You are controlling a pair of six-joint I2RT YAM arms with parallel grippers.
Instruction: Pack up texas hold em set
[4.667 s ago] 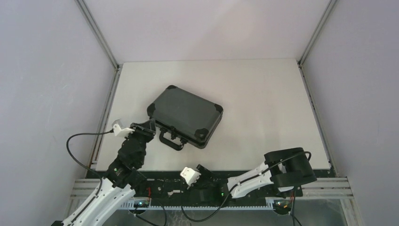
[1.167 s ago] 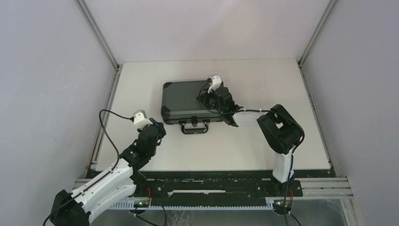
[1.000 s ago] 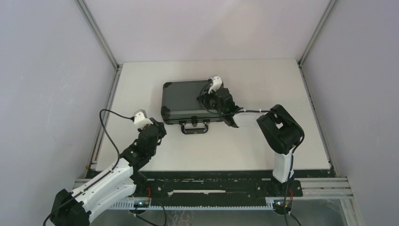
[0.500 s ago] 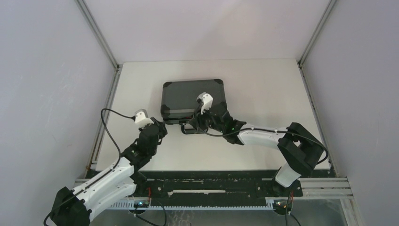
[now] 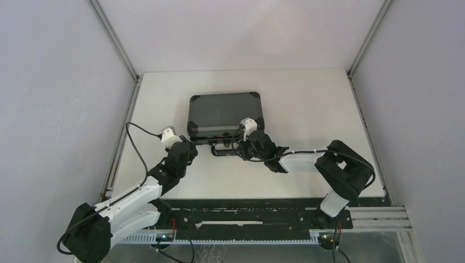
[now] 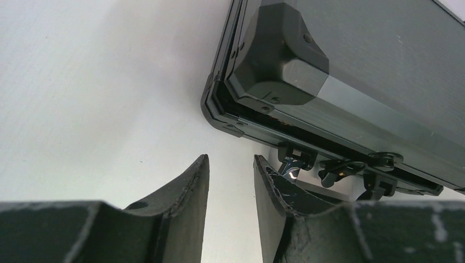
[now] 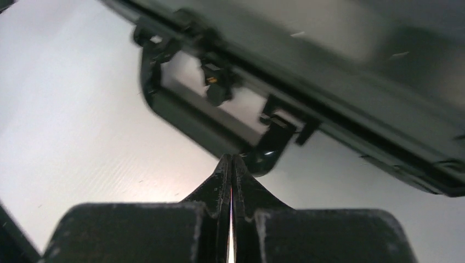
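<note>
— Dark-grey briefcase [image 5: 224,112]: where is it lying?
— It is lying flat and slightly open on the white table [image 5: 312,98], toward the far left of middle. Its handle [image 5: 222,153] is facing the arm bases.
— And the left gripper [image 5: 189,147]?
— It is sitting low by the case's near left corner, just short of it and not touching. Its fingers [image 6: 189,183] are standing slightly parted, with only bare table showing between them. A latch [image 6: 290,159] on the case's front edge is showing just beyond one fingertip.
— What is the right gripper [image 5: 242,147] doing?
— It is pointing at the handle's right end from the near side, its fingers [image 7: 224,175] pressing flat together and gripping nothing. The tips are sitting right at the handle's corner; whether they are touching it, I cannot tell.
</note>
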